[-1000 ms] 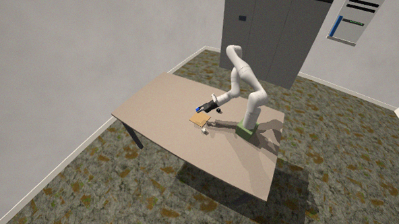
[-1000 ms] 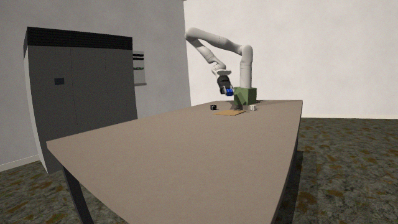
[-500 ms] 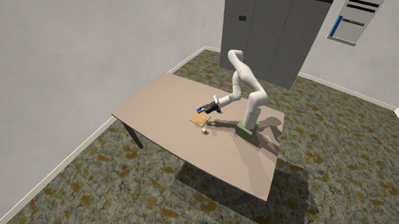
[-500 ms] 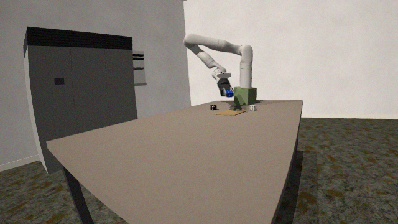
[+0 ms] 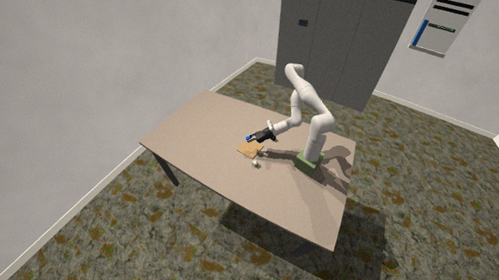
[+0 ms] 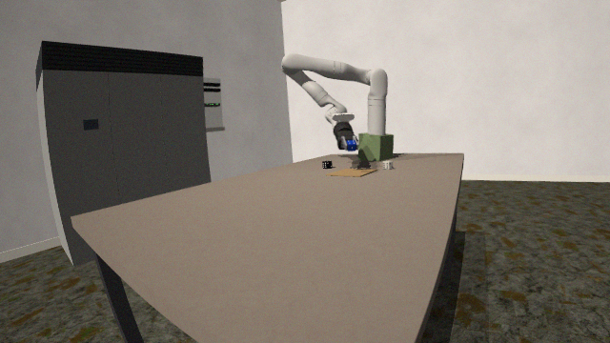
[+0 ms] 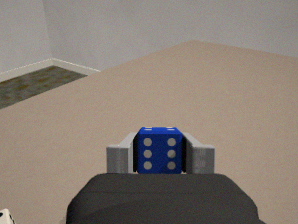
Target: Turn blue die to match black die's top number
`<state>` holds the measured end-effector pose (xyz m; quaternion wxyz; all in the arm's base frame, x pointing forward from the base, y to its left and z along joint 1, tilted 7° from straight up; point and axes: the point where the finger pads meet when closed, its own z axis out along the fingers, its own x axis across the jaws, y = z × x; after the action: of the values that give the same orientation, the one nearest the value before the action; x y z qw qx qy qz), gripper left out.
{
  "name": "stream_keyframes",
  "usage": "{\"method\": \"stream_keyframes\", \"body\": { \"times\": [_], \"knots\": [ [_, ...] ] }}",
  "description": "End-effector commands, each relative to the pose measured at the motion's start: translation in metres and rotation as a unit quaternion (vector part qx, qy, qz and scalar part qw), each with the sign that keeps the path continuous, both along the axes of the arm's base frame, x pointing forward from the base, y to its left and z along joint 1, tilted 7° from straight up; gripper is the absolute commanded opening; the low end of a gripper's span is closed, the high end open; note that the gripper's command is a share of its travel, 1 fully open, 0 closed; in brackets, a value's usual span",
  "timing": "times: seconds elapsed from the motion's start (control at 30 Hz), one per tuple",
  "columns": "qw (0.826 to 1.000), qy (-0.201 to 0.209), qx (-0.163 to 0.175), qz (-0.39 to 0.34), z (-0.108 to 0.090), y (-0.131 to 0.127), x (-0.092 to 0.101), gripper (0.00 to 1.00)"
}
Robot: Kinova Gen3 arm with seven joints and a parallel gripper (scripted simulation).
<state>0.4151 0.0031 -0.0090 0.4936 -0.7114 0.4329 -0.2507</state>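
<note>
The white and black dice stand near the mat's edge.

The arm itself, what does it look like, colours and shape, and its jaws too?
The arm is smooth white, built of rounded tubular links with bulging joints and no loose cables showing. It stands on a green block base. A white flange joins the wrist to a black, rounded gripper body. In the wrist view the jaws are two short, light grey, blocky fingers. No markings are legible.
</note>
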Motion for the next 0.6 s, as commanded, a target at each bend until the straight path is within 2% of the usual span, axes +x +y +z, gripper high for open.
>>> {"method": "stream_keyframes", "body": {
  "times": [0.0,0.13,0.57],
  "knots": [
    [1.0,0.001,0.002,0.0,-0.007,0.002,0.0,0.57],
    [1.0,0.001,0.002,0.0,-0.013,0.002,0.0,0.57],
    [1.0,0.001,0.002,0.0,-0.053,0.007,0.002,0.57]
  ]
}}
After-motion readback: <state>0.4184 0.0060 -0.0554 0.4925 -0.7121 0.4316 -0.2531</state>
